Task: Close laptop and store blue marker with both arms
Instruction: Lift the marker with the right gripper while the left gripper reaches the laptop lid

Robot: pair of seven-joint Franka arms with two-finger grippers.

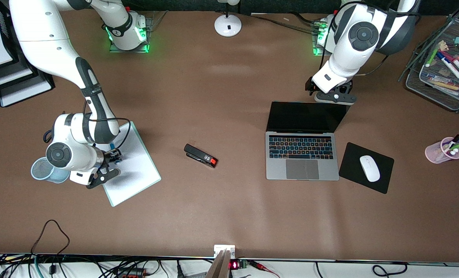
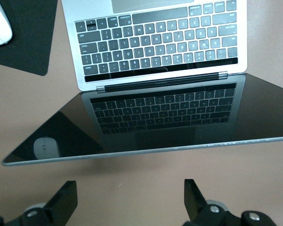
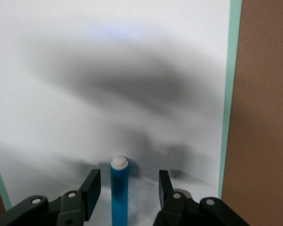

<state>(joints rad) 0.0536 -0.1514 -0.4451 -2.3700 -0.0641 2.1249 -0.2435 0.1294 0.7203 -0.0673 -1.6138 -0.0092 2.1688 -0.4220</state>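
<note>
The laptop (image 1: 302,154) stands open toward the left arm's end of the table, with its black screen (image 1: 304,117) upright. My left gripper (image 1: 331,92) is open and empty just past the screen's top edge. In the left wrist view its fingers (image 2: 66,200) stand wide apart over bare table, facing the screen (image 2: 170,117). My right gripper (image 1: 115,154) is low over the white clipboard (image 1: 137,170). In the right wrist view the blue marker (image 3: 119,197) lies on the clipboard (image 3: 132,70) between the open fingers (image 3: 92,186), with a gap on each side.
A black stapler (image 1: 200,155) lies mid-table. A white mouse (image 1: 369,168) sits on a black pad (image 1: 349,154) beside the laptop. A pink pen cup (image 1: 444,150) and a mesh tray of markers (image 1: 445,65) are at the left arm's end. A blue mesh cup (image 1: 44,170) stands beside the clipboard.
</note>
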